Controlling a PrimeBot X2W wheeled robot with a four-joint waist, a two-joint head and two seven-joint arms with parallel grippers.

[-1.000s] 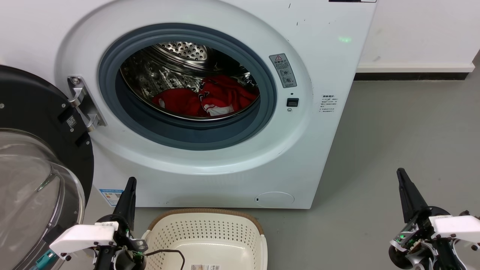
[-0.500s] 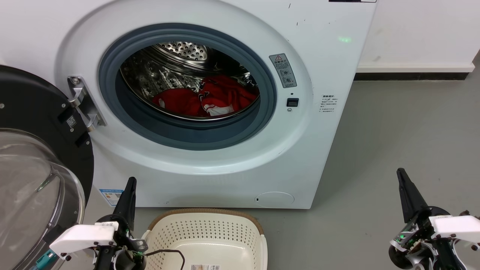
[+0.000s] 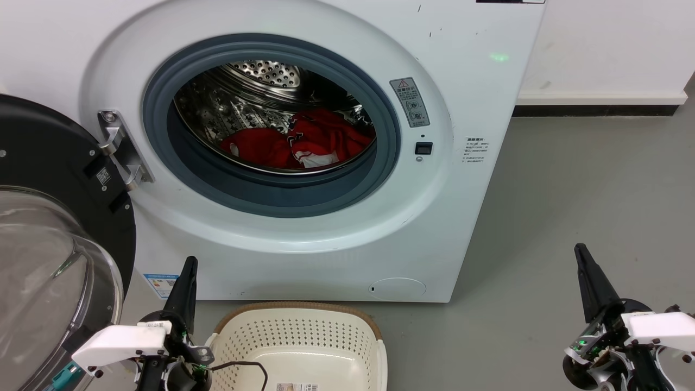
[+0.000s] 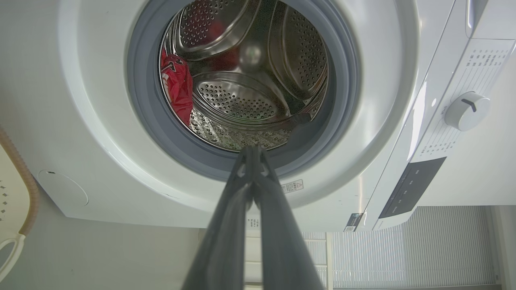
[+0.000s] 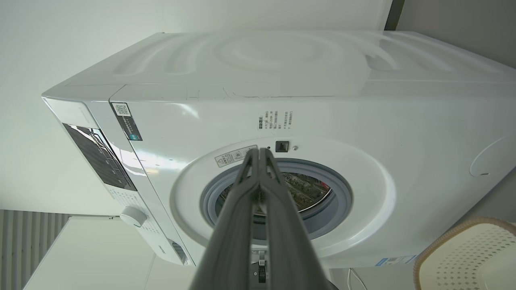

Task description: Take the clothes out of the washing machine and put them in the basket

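A warning sticker (image 3: 409, 101) with a red triangle is sitting just right of the washing machine (image 3: 326, 260) opening, mid-frame. Its print, like that on the small sticker (image 3: 475, 149) further right, is too small to read. The clothes (image 3: 296, 142) are lying low in the steel drum (image 3: 260, 76), red with a white patch. The basket (image 3: 296, 331) is standing on the grey floor (image 3: 570, 190) at bottom centre, just in front of the machine. The door (image 3: 49, 157) is hanging open at the left edge. At right, floor is running back to the white wall (image 3: 608, 43). The left gripper (image 3: 189, 262) at lower left and the right gripper (image 3: 579, 247) at lower right are both pressing their fingers together, clamping nothing.
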